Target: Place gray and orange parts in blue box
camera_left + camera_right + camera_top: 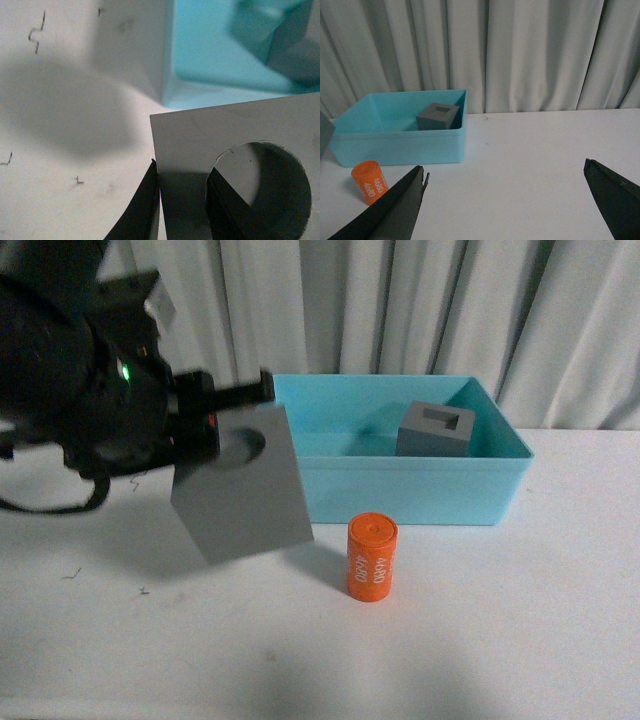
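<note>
My left gripper (232,430) is shut on the gray block with the round hole (245,490), which hangs tilted above the table just left of the blue box (415,495). In the left wrist view one finger sits inside the round hole and the other presses the outer wall of that block (190,145), my left gripper (182,172) pinching the wall between them. The gray block with the rectangular slot (437,429) rests inside the box. The orange cylinder (371,557) stands upright on the table in front of the box. My right gripper (505,170) is open over bare table, right of the blue box (400,145).
A pale curtain (400,300) hangs behind the white table (480,640). Small dark marks (35,37) dot the tabletop to the left of the box.
</note>
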Tool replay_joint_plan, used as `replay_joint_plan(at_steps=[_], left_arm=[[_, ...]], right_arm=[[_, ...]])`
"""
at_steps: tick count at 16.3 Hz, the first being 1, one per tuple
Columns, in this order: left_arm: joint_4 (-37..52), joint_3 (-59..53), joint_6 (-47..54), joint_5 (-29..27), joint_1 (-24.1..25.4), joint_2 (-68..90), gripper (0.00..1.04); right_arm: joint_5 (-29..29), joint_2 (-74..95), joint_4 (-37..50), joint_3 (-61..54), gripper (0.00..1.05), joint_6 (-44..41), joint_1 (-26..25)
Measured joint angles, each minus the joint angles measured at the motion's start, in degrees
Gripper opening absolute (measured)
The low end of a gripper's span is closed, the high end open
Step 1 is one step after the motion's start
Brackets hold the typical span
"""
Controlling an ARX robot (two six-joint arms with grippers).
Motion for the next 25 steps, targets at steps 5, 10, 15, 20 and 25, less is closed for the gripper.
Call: replay_joint_plan(at_steps=[5, 10, 15, 20, 25], left_arm=[[-2.9, 20.5, -0.8, 1.1, -3.0, 6.0, 0.21], [-5.2, 32.9, 3.0, 2.5, -4.6, 15.8, 0.21], [-7.9, 39.7, 5.7, 2.9, -4.7, 21.1, 0.21], [-14.3, 60.8, 16.9, 2.4, 1.3, 44.9, 0.21], [-14.8, 64.1, 17.2, 0.9, 3.3, 48.0, 0.21]], right_arm=[[0.0, 0.0, 0.0, 0.0, 0.98, 0.0, 0.0], [0.0, 0.0, 0.0, 0.0, 0.98, 0.0, 0.0], [0.0, 0.0, 0.0, 0.0, 0.98, 0.0, 0.0], [0.0, 0.0, 0.0, 0.0, 0.98, 0.0, 0.0], [0.0, 0.0, 0.0, 0.0, 0.98, 0.0, 0.0]])
